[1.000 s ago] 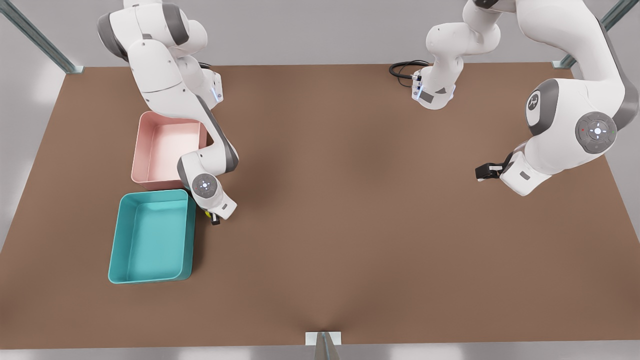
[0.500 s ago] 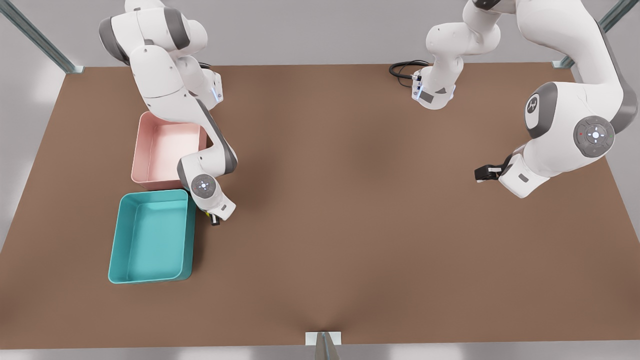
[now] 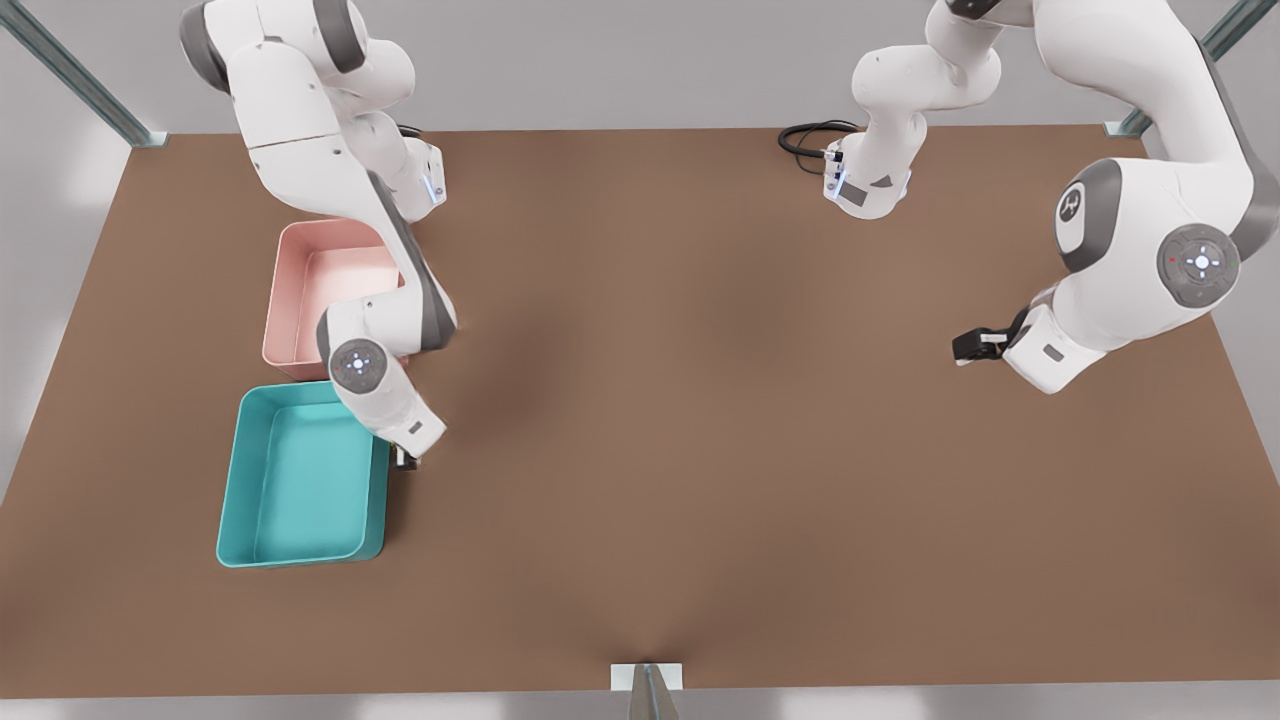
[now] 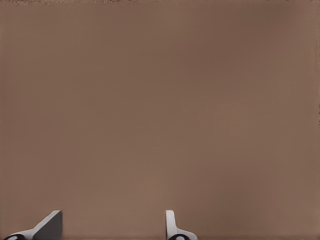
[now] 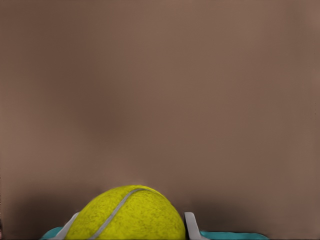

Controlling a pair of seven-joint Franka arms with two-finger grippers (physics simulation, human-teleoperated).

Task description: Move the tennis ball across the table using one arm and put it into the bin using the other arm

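Note:
The yellow-green tennis ball (image 5: 127,215) sits between the fingers (image 5: 191,226) of my right gripper (image 3: 405,462), which is shut on it. This gripper hangs at the right-hand wall of the teal bin (image 3: 300,490) on the front view's left, and the bin's rim (image 5: 230,235) shows just behind the ball. My left gripper (image 3: 962,347) waits over the brown table (image 3: 700,400) on the front view's right. In the left wrist view the left gripper (image 4: 110,227) is open, with bare tabletop between its fingers.
A pink tray (image 3: 300,300) stands directly behind the teal bin, partly covered by the right arm. A black cable (image 3: 805,140) lies by the left arm's base at the back. A bracket (image 3: 646,678) juts from the front edge.
My right gripper has carried the ball toward the front view's left, up to the teal bin's wall. The left arm has barely shifted.

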